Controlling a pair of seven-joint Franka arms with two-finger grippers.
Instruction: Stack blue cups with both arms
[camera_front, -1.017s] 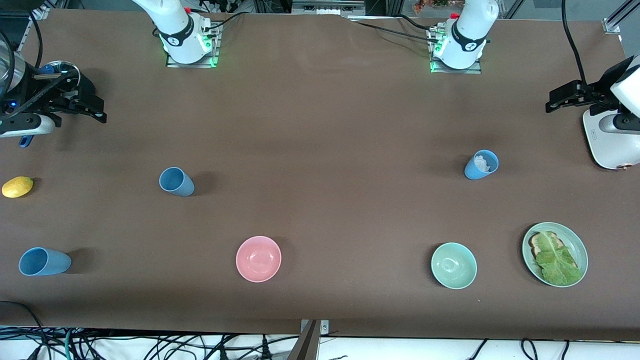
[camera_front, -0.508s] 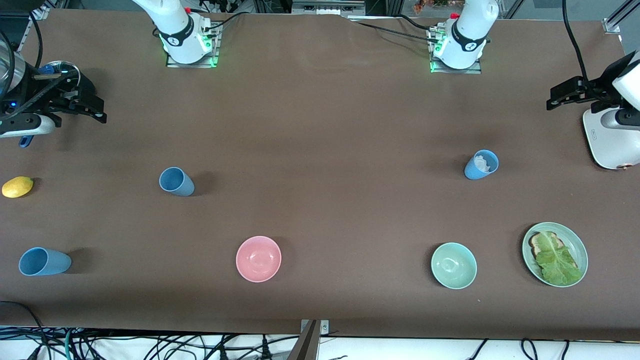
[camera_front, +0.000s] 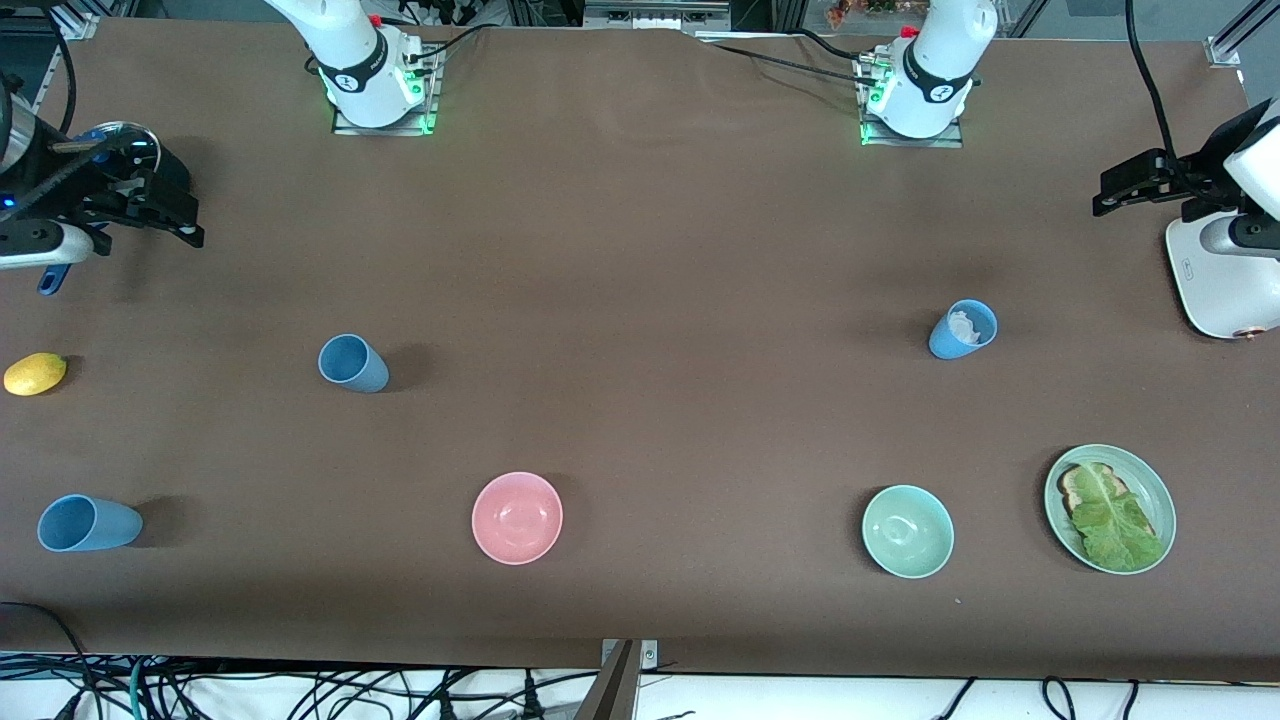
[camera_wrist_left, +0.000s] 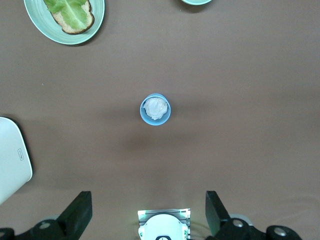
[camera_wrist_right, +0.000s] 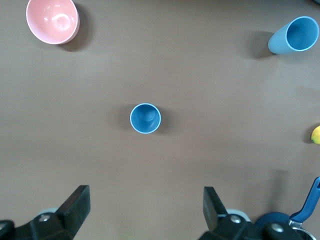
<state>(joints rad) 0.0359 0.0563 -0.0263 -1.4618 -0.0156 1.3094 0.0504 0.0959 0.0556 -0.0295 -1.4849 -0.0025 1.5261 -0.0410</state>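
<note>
Three small matte light-blue plastic tumblers stood upright and well apart on the brown table (camera_front: 640, 250): an empty tumbler (camera_front: 353, 362) toward the right arm's end, a second empty tumbler (camera_front: 88, 523) nearer the front camera at that same end, and a third tumbler (camera_front: 963, 329) holding something whitish toward the left arm's end. Right gripper (camera_wrist_right: 145, 210) hung high above the first, fingers spread, holding nothing. Left gripper (camera_wrist_left: 150, 212) hung high above the third, fingers likewise spread and empty.
</note>
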